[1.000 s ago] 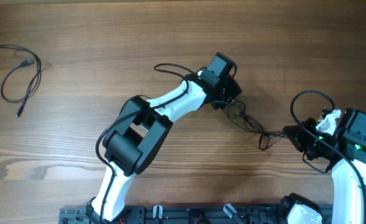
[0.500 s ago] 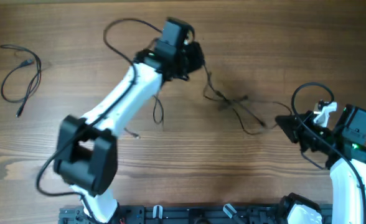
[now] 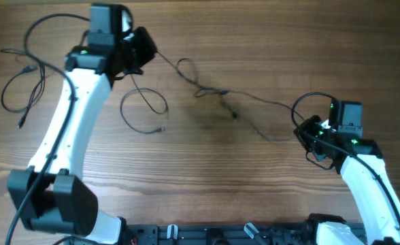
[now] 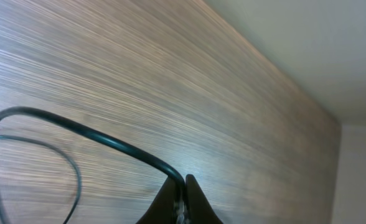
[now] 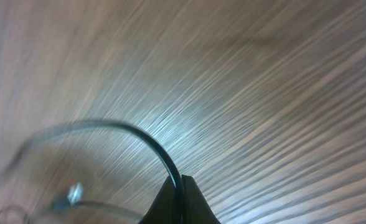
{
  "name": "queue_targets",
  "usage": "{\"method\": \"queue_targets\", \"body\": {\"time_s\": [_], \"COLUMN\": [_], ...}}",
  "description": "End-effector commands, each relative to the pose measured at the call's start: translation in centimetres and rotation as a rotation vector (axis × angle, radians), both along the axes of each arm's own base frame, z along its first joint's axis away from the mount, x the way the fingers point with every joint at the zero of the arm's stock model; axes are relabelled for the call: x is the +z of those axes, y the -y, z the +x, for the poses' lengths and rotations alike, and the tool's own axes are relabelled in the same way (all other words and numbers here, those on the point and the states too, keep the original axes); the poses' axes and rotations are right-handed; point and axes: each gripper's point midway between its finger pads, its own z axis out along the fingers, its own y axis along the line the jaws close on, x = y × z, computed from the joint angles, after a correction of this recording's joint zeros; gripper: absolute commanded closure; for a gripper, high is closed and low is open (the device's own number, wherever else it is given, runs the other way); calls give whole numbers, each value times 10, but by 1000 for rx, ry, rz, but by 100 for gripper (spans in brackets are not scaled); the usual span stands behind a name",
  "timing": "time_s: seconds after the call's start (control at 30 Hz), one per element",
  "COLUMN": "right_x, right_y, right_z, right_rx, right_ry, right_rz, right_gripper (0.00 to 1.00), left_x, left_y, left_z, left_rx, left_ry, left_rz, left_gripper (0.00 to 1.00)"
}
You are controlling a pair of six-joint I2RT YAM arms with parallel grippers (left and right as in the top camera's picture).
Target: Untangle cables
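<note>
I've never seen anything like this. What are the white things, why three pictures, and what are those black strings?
The white things are two robot arms at a wooden table. One picture looks down from above; the other two come from a small camera on each wrist, showing its pinching tool up close. The left tool and right tool are each shut on the tangled wires, strung between them. A separate wire lies by the left arm.
</note>
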Motion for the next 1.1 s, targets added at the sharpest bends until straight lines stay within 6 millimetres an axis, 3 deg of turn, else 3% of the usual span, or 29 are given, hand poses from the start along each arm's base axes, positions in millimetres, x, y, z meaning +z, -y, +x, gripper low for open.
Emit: {"method": "queue_targets", "body": {"time_s": [0.0,0.07,0.2,0.3,0.37,0.43,0.5,0.53,0.57,0.6,0.63,0.7,0.77,0.93,1.07], "right_x": [-1,-8,-17,-17,-8,7,14,13,12,8,5,3,2,2,2], "right_y": [37,80,136,144,120,90,71,63,61,59,58,53,49,49,48], "right_z": [-3,-28,-88,-96,-69,-42,-26,-20,-18,-18,-19,-18,-18,-19,-19], "right_rx": [-52,-196,-489,-509,-333,-176,-80,-31,-15,-5,-1,23,40,83,83], "right_ry": [-12,-105,-255,-227,-91,52,101,102,97,70,44,28,27,30,28], "right_rz": [-113,-192,-151,-71,48,168,182,157,138,100,65,45,44,24,25], "right_gripper": [96,96,96,95,95,95,94,90,85,67,49,30,23,13,10], "left_x": [12,11,11,11,11,13,13,12,9,5,-3,-31,-56,-108,-139], "left_y": [-32,-57,-106,-130,-122,-93,-45,-20,-5,17,39,84,122,210,249], "left_z": [-2,1,3,1,0,-2,-7,-12,-15,-21,-27,-44,-59,-114,-128], "left_rx": [37,92,204,259,227,129,-4,-61,-95,-145,-196,-297,-399,-953,-1025], "left_ry": [36,40,34,30,25,25,20,10,0,-16,-40,-113,-155,-41,-8], "left_rz": [61,96,110,108,75,12,-31,-30,-28,-27,-22,22,73,298,385], "left_gripper": [96,96,96,96,96,96,96,88,63,47,39,41,45,37,42]}}
